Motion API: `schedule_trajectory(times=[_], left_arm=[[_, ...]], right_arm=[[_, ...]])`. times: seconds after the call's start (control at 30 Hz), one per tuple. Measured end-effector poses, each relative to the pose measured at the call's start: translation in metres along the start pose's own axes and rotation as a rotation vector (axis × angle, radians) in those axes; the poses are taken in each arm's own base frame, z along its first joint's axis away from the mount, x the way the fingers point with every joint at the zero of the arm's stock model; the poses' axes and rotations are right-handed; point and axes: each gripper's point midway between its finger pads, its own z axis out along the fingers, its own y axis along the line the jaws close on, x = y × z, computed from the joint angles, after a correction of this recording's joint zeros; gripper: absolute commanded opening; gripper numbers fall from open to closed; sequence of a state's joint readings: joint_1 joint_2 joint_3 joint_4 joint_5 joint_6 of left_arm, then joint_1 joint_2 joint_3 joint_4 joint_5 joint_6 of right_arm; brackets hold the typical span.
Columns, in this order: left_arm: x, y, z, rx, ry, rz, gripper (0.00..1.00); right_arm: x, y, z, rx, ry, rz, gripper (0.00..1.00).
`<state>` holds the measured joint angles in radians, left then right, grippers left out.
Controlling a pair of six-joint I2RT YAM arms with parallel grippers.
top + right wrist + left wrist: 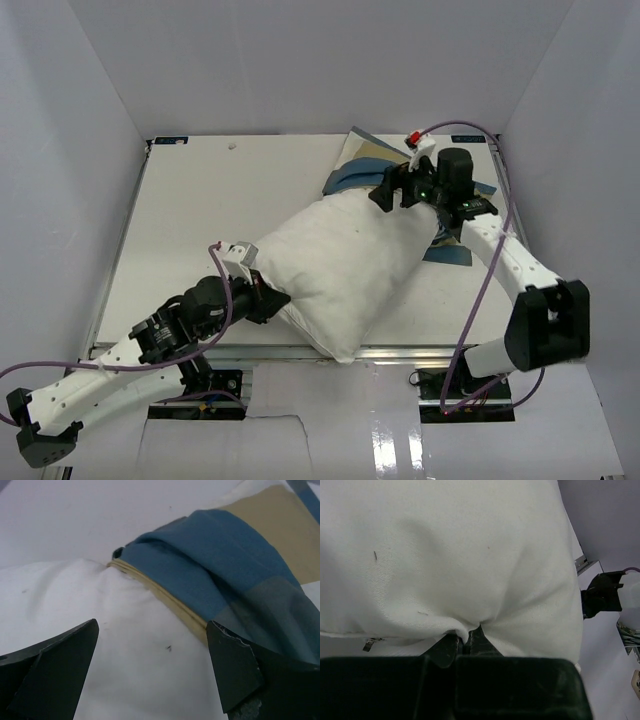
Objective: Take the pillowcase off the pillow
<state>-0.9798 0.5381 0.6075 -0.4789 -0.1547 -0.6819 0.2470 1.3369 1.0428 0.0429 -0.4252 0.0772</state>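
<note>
left gripper [271, 300] clamps the pillow [340, 265] by its near end, anchoring it. the pillowcase [362, 172] sits bunched on the far end, prob nearly off. right gripper [387, 190] hovers splayed open above it; next imo: grab its edge, pull away.

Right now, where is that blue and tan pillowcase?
In the top view, the pillowcase is bunched at the far right of the table, over the pillow's far end, beneath the open right gripper.

One pillow [340, 270], one pillowcase [350, 180], one table [220, 200]. Two arms, left arm [110, 375] and right arm [505, 255]. Two grippers, left gripper [278, 300] and right gripper [385, 192].
</note>
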Motion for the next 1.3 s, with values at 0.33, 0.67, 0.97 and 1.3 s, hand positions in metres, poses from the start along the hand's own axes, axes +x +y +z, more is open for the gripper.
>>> schedule_trajectory(times=[0.33,0.67,0.97,1.3], left_arm=[[-0.013,-0.003,-0.018,0.048,-0.088,-0.054,0.0],[-0.013,0.007,-0.018,-0.014,-0.089,-0.047,0.0],[-0.095,-0.008,-0.062,-0.106,-0.263,-0.072,0.0],[-0.164,-0.002,-0.16,-0.187,-0.46,-0.056,0.0]], right_arm=[[0.007,-0.061,0.078,0.189,0.245,-0.185,0.96],[0.051,-0.068,0.118,0.217,0.451,-0.279,0.38],[0.024,-0.124,0.124,0.477,0.421,-0.08,0.08],[0.025,-0.166,0.071,0.607,0.366,0.266,0.08]])
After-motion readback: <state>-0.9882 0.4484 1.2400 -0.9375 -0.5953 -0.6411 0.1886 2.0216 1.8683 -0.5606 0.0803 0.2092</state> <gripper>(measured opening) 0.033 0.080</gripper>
